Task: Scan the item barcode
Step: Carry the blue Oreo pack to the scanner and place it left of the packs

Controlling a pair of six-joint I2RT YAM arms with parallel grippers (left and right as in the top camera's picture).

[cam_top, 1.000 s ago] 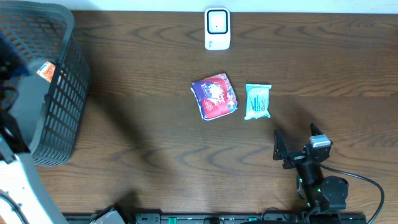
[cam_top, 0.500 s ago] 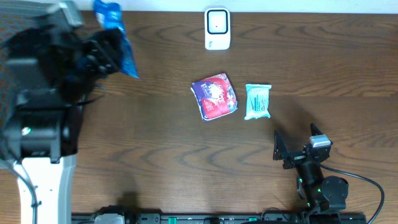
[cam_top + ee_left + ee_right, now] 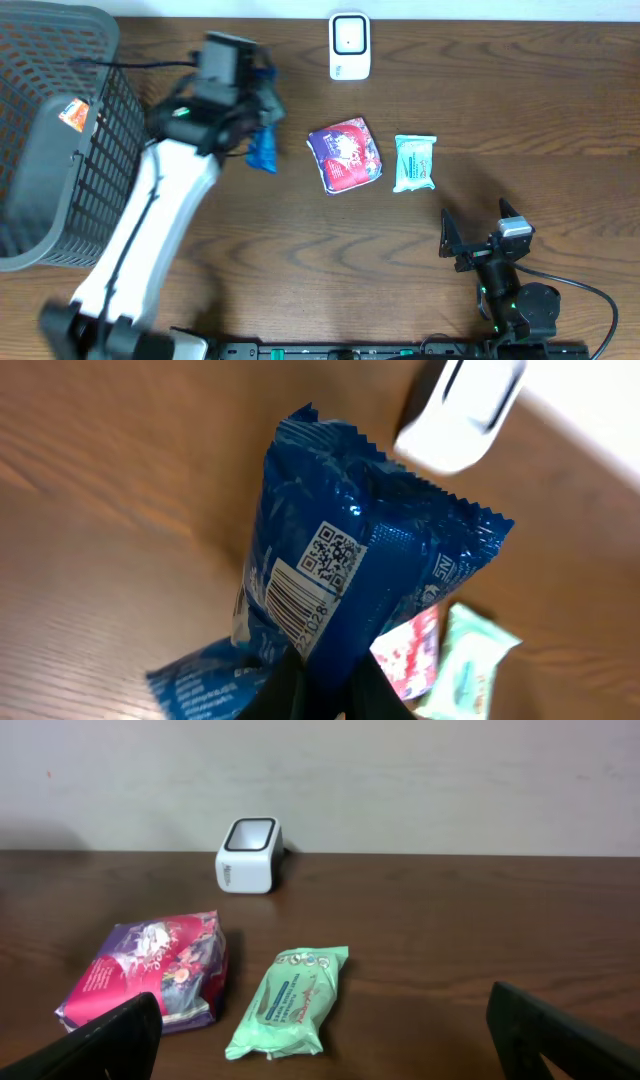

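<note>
A: Your left claw (image 3: 252,118) is clamped on the blue snack packet (image 3: 350,575). In the wrist view its fingers (image 3: 285,698) pinch the packet's middle.

B: Where does that put the packet?

A: Out over the counter (image 3: 300,260), between the black mesh basket (image 3: 110,170) and the purple-and-red packet (image 3: 345,155), and short of the white scanner (image 3: 349,45). It is held up clear of the wood.

B: Which way does it point?

A: Its long axis runs across your claw, from lower left to upper right in the wrist view. The serrated far end aims toward the scanner, and the printed back faces your wrist camera.

B: Anything you can read?

A: The barcode (image 3: 293,610) lies along that long axis, close to the claw, with digits beside it that look like 221028. A QR code (image 3: 335,555) sits just beyond it. The white print on the right flap is too small to read. So is the print on the green wipes pack (image 3: 414,163), just beside the purple-and-red packet, and the orange tag (image 3: 75,115) in the basket.

B: And the other side?

A: Your right claw (image 3: 478,228) stands wide with nothing in it, near the front edge and facing the scanner.
</note>
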